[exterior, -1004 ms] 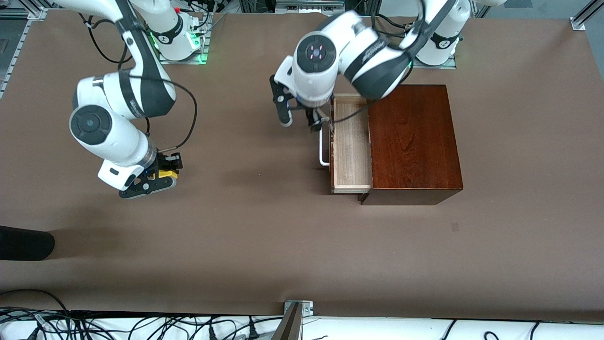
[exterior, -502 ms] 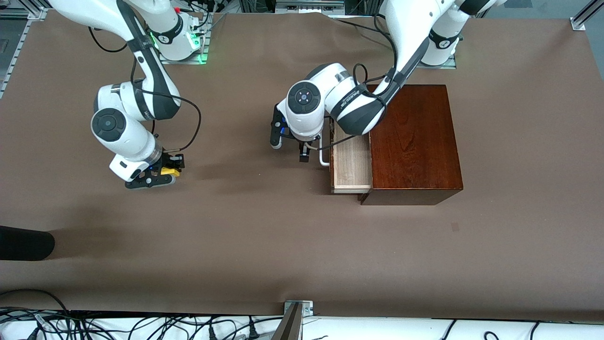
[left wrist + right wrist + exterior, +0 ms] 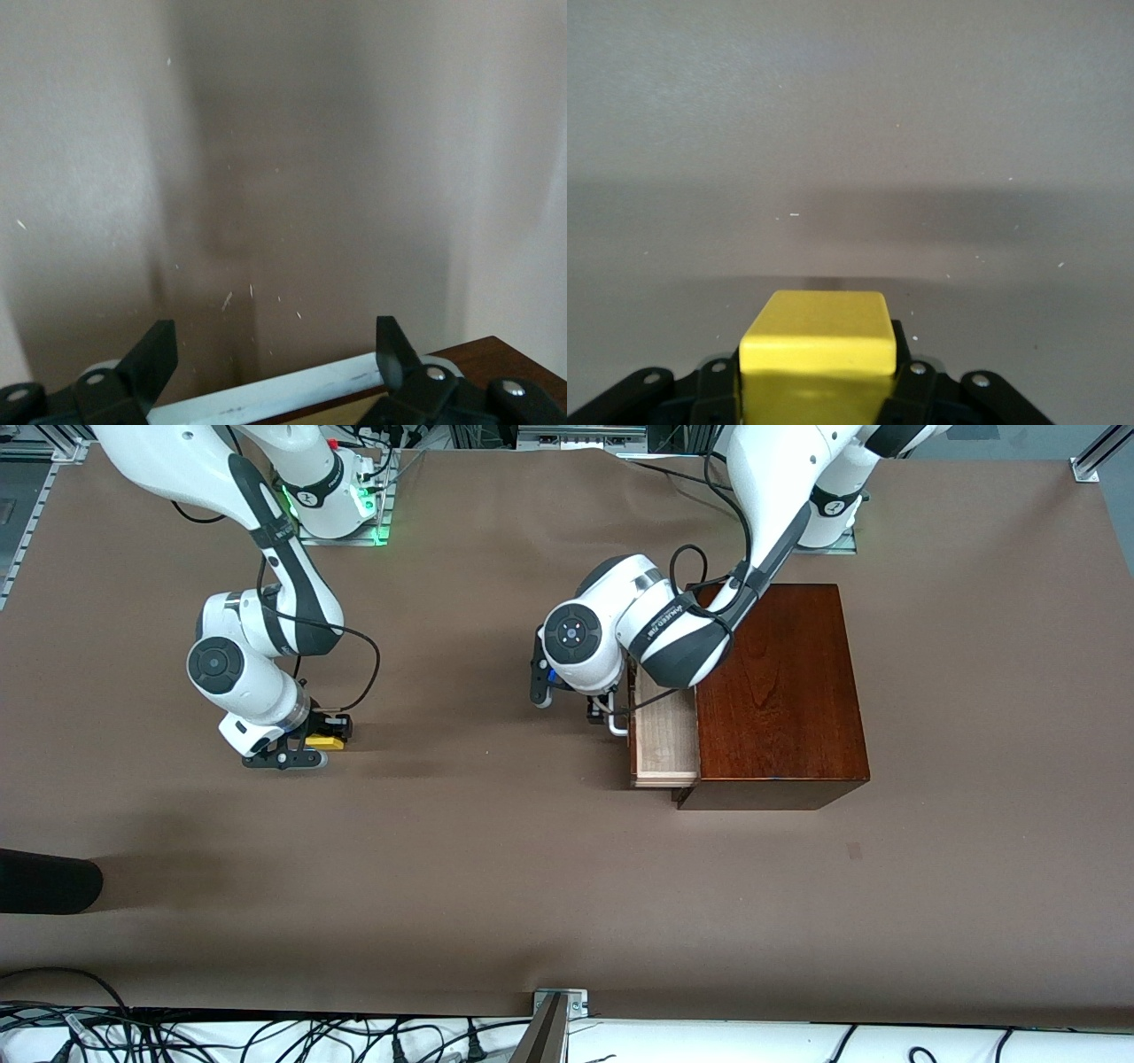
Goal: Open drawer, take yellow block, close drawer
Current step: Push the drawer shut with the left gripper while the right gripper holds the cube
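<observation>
Two white-and-grey arms reach over a wide brown counter (image 3: 496, 886), which fills nearly the whole front view. Next in size is the dark mahogany cabinet (image 3: 780, 691), standing toward the left arm's end of the counter. Its drawer (image 3: 664, 740) is partly pulled out toward the middle of the counter, showing a strip of pale-wood floor with nothing visible in it. The white loop handle (image 3: 614, 724) sticks out from the drawer front.

Left gripper (image 3: 567, 701) sits low, right at the drawer front and handle. In the left wrist view its two black fingers (image 3: 151, 363) stand wide apart, with the white bar of the handle running across between them and a corner of the reddish-brown wood beside it. The jaws are spread and hold nothing; whether a finger touches the handle cannot be told.

Right gripper (image 3: 306, 746) is low over bare counter toward the right arm's end, well apart from the cabinet. Its jaws are closed on the yellow block (image 3: 326, 740), which shows as a small bright patch between the black fingers. In the right wrist view the block (image 3: 819, 350) sits squarely in the grip with its top face clear. Whether it rests on the surface cannot be told.
</observation>
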